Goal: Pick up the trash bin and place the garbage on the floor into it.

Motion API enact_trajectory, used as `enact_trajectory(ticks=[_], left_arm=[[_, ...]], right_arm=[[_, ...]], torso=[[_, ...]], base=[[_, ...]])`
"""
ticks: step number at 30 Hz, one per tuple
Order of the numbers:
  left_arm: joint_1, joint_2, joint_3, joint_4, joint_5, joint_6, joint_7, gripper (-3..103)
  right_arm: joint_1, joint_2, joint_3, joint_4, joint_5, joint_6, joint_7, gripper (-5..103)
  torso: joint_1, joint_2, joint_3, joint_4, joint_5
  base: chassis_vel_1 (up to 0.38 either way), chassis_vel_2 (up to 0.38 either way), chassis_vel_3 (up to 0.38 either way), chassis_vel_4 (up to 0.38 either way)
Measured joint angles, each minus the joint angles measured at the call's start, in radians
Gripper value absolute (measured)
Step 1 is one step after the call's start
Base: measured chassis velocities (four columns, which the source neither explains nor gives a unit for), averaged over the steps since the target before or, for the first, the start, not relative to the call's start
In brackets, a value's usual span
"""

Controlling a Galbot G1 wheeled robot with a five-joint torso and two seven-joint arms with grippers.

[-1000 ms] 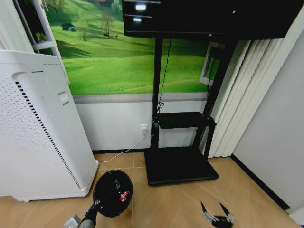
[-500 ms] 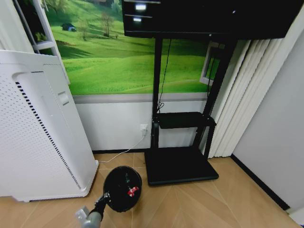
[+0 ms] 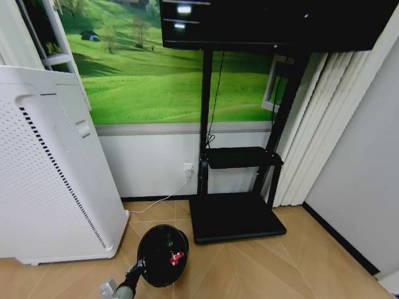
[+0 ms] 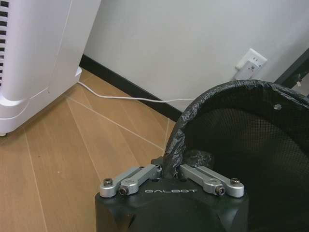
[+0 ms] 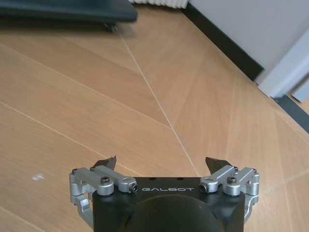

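White perforated appliance stands far left; black TV stand base sits at centre against the wall. The floor is tan parquet.

The trash bin is held off the floor near the appliance, just left of the stand base, mouth turned toward the head camera. A black liner is seen folded over its rim in the left wrist view. Red-and-white garbage is seen inside it.

Left gripper is clamped on the bin rim, one finger inside, one outside. Right gripper hangs low over bare floor with fingers spread apart, nothing between them.

Step judged: bin is carried, collection is partly done. No loose litter is seen on the floor here, so the next move calls for locating any remaining piece, then bringing the bin mouth beside it for the right gripper to drop it in.
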Motion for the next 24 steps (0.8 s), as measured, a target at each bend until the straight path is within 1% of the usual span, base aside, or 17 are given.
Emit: enact_trajectory(ticks=[2, 3, 4, 7, 11, 12, 13, 15, 16, 21, 23, 24], left_arm=[[-0.001, 0.001, 0.002, -0.003, 0.000, 0.005, 0.000, 2], [-0.002, 0.001, 0.003, -0.005, 0.000, 0.008, 0.000, 2], [-0.003, 0.001, 0.004, -0.005, 0.002, 0.011, -0.001, 2], [-0.003, 0.003, 0.005, -0.009, 0.002, 0.014, -0.006, 2], [0.000, 0.008, 0.000, -0.016, 0.001, 0.016, -0.008, 2], [0.002, 0.009, -0.003, -0.017, 0.001, 0.017, -0.008, 2], [0.004, 0.010, -0.004, -0.016, 0.001, 0.018, -0.008, 2], [0.005, 0.010, -0.004, -0.014, 0.002, 0.018, -0.008, 2], [0.008, 0.009, -0.003, -0.011, 0.003, 0.018, -0.007, 2], [0.010, 0.005, 0.004, -0.008, 0.003, 0.018, -0.003, 2], [0.010, 0.001, 0.008, 0.002, 0.010, 0.018, 0.000, 2], [0.010, 0.001, 0.008, 0.002, 0.010, 0.018, 0.000, 2]], right_arm=[[0.011, -0.005, 0.000, -0.020, 0.004, -0.011, 0.010, 100], [0.020, -0.009, 0.001, -0.036, 0.008, -0.019, 0.016, 102], [0.032, -0.016, 0.001, -0.060, 0.010, -0.028, 0.021, 99], [0.048, -0.023, -0.001, -0.095, 0.009, -0.039, 0.024, 96], [0.055, -0.023, -0.003, -0.124, 0.006, -0.047, 0.025, 95], [0.060, -0.023, -0.004, -0.138, -0.007, -0.046, 0.031, 95], [0.065, -0.023, -0.005, -0.150, -0.025, -0.041, 0.033, 93], [0.066, -0.023, -0.009, -0.154, -0.028, -0.041, 0.033, 92], [0.067, -0.024, -0.016, -0.157, -0.028, -0.044, 0.036, 90], [0.076, -0.028, -0.029, -0.162, -0.010, -0.061, 0.051, 88], [0.078, -0.038, -0.040, -0.153, 0.012, -0.082, 0.055, 80], [0.078, -0.038, -0.040, -0.153, 0.012, -0.082, 0.055, 80]], torso=[[0.000, 0.000, 0.000, -0.0003, -0.0004], [0.000, 0.000, 0.000, -0.0004, -0.0003], [0.000, 0.000, 0.000, -0.0003, -0.0002], [0.000, 0.000, 0.000, -0.0002, -0.0003], [0.000, 0.000, 0.000, -0.0004, -0.0001], [0.000, 0.000, 0.000, -0.0004, -0.0003], [0.000, 0.000, 0.000, -0.0003, -0.0001], [0.000, 0.000, 0.000, -0.0003, -0.0002], [0.000, 0.000, 0.000, -0.0004, -0.0003], [0.000, 0.000, 0.000, -0.0003, -0.0001], [0.000, 0.000, 0.000, -0.0003, -0.0004], [0.000, 0.000, 0.000, -0.0003, -0.0004]], base=[[0.000, 0.000, 0.000, 0.000], [0.000, 0.000, 0.000, 0.000], [0.000, 0.000, 0.000, 0.000], [0.000, 0.000, 0.000, 0.000], [0.000, 0.000, 0.000, 0.000], [0.000, 0.000, 0.000, 0.000], [0.000, 0.000, 0.000, 0.000], [0.000, 0.000, 0.000, 0.000], [0.000, 0.000, 0.000, 0.000], [0.000, 0.000, 0.000, 0.000], [0.000, 0.000, 0.000, 0.000], [0.000, 0.000, 0.000, 0.000]])
